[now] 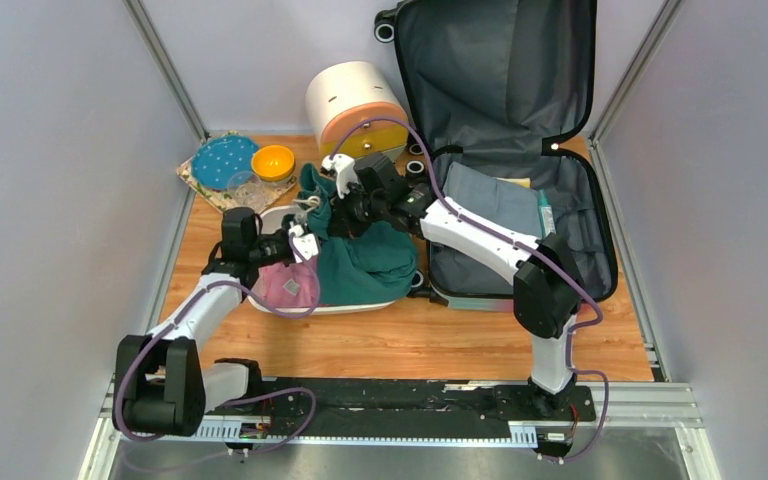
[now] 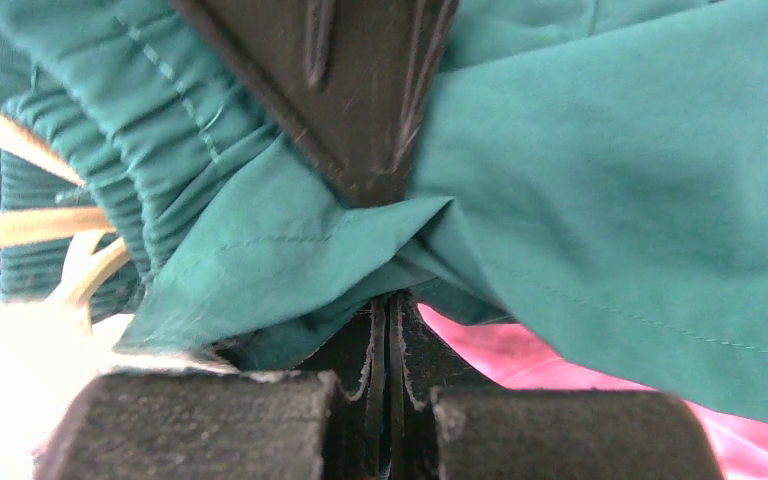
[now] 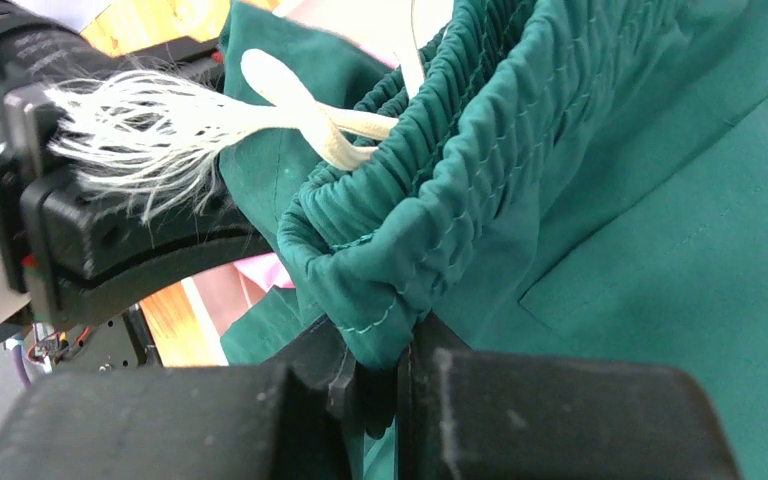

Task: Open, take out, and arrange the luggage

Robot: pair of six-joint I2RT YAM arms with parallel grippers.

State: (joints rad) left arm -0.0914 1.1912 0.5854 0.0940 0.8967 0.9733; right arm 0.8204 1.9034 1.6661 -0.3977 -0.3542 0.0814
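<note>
Two grippers are clamped on one teal drawstring garment (image 1: 370, 262), which sags over the white basin (image 1: 360, 308). The left gripper (image 2: 390, 305) is pinched tight on a fold of plain cloth. The right gripper (image 3: 400, 350) nips the gathered waistband near the cream cord (image 3: 295, 95). Taking out and arranging looks to be the step in hand. The luggage (image 1: 500, 70) lies open at the far right, its lid propped upright and folded clothes (image 1: 490, 195) inside. Next, I judge, the pair must spread or fold the garment together with even tension. The luggage sits just right of both grippers, untouched.
</note>
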